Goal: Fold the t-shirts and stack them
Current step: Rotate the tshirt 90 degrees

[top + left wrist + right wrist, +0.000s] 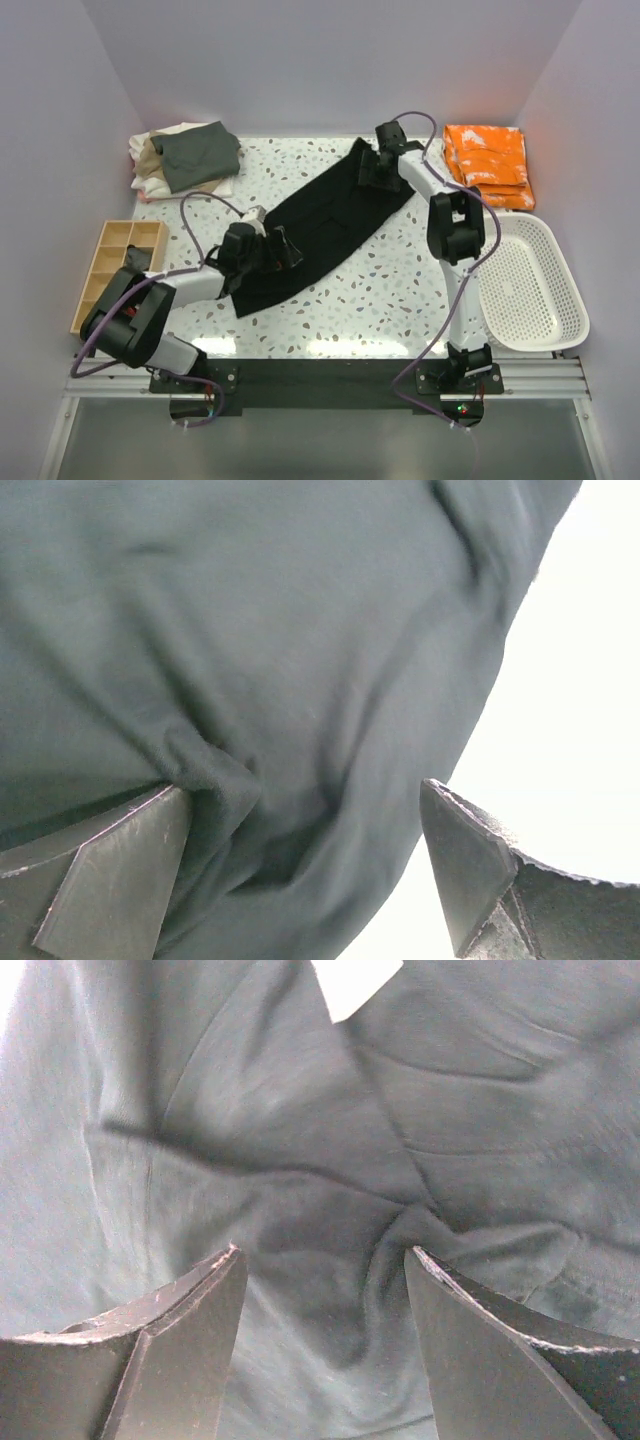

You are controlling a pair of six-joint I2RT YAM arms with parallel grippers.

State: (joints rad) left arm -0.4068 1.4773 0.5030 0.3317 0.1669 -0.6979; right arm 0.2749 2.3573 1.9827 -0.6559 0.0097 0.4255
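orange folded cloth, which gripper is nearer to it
Right. The right gripper is at the far end of the black t-shirt, just left of the orange cloth; the left gripper is at its near end, farther away.

Speckled tbl point(400, 290) w/ black tee point(325, 225)

Bare tabletop point(400, 290) lies open to the near right and far left of the black t-shirt point(330, 220). Left of the shirt stand the folded shirt stack point(185, 160) and the wooden compartment tray point(112, 265). Right of it are the white basket point(545, 330) and the orange cloth pile point(490, 165).
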